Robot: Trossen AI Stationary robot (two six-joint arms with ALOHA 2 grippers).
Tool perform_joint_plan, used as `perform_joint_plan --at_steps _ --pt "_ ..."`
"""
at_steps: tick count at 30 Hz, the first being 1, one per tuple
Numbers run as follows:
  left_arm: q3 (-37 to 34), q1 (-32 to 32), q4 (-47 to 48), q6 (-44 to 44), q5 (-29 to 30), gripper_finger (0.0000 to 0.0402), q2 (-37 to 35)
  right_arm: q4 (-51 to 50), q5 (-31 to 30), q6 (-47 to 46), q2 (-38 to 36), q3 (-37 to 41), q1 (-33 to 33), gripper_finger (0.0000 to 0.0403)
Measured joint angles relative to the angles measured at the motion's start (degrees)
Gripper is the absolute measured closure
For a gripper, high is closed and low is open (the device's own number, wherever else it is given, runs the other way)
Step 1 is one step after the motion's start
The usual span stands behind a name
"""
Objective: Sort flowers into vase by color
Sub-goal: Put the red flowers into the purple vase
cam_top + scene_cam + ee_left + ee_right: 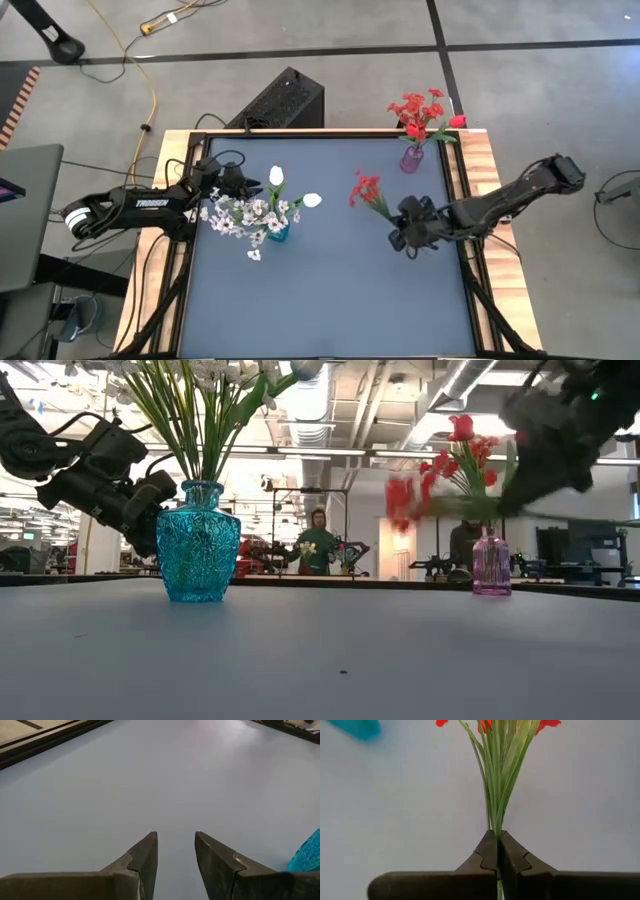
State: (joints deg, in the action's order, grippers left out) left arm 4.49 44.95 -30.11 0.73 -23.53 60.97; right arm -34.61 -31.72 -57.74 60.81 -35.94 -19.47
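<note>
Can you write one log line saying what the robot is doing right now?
right gripper: shut on red flower spray, held above table | left gripper: open, empty, beside blue vase | purple vase: red flowers

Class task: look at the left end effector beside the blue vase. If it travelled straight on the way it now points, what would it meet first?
Probably the bare table top: the left end effector points down at it, open and empty. The blue vase sits off to one side, though depth is unclear.

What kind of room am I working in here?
Probably a robotics lab or workshop hall: exposed ceiling ducts and strip lights overhead, a person at more equipment benches behind the table, and cables trailing across a bare concrete floor.
</note>
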Motion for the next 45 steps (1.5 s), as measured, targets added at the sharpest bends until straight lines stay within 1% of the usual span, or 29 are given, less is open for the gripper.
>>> perform_joint_plan --at_steps 2,6,7,8,9,11,15,17,19,21,26,28,31,34,37,41,45 --pt "0.0 0.0 0.0 0.0 -0.1 0.0282 0.0 0.7 -8.5 1.7 -1.6 0.0 -3.6 0.038" --pt "0.0 0.0 0.0 0.0 -0.1 0.0282 0.0 5.3 -28.5 5.5 -3.3 0.0 -11.2 0.038" --pt "0.0 0.0 -0.1 -0.2 -0.1 0.0282 0.0 8.1 -32.1 7.4 -3.5 0.0 -12.2 0.038" --pt "0.0 0.0 -0.4 -0.5 -0.1 0.0282 0.0 11.2 -33.6 9.3 -3.5 0.0 -12.5 0.038" --pt "0.0 0.0 -0.9 -0.6 -0.1 0.0282 0.0 13.8 -33.2 11.4 -3.5 0.0 -12.2 0.038" --pt "0.0 0.0 -1.5 -0.5 -0.1 0.0282 0.0 16.3 -26.6 12.6 -2.7 -0.1 -10.4 0.038" --pt "0.0 0.0 -1.8 0.3 -0.2 0.0282 0.0 10.5 -11.8 4.2 0.8 -0.1 -4.5 0.038" --pt "0.0 0.0 -1.8 1.1 -0.6 0.0282 0.0 8.1 -6.3 2.1 3.3 -0.1 -1.6 0.038" --pt "0.0 0.0 -1.8 1.6 -1.5 0.0282 0.0 7.8 -2.1 2.7 5.6 0.0 0.3 0.0375" --pt "0.0 0.0 -1.7 2.0 -2.2 0.0282 0.0 8.7 2.6 4.5 7.3 0.0 2.4 0.0352" --pt "0.0 0.0 -1.8 2.6 -2.6 0.0282 0.0 7.6 16.8 7.1 9.8 0.0 8.5 0.0286" --pt "0.0 0.0 -1.8 2.6 -2.7 0.0282 0.0 7.6 21.9 10.1 9.8 0.0 10.6 0.0261" --pt "0.0 0.0 -2.0 2.9 -2.6 0.0282 0.0 6.5 27.9 15.7 9.7 -1.2 13.7 0.0226" --pt "0.0 0.0 -1.9 3.1 -2.5 0.0282 0.0 3.0 32.0 19.4 9.7 -3.9 16.4 0.02" --pt "0.0 0.0 -1.9 3.1 -2.6 0.0282 0.0 -2.4 34.7 21.9 11.2 -7.1 18.6 0.0188" --pt "0.0 0.0 -1.9 3.0 -1.8 0.0282 0.0 -8.8 34.9 25.1 15.6 -11.4 20.1 0.019" --pt "0.0 0.0 -1.9 2.9 -1.3 0.0282 0.0 -10.9 34.9 27.7 21.9 -14.2 20.8 0.0196"
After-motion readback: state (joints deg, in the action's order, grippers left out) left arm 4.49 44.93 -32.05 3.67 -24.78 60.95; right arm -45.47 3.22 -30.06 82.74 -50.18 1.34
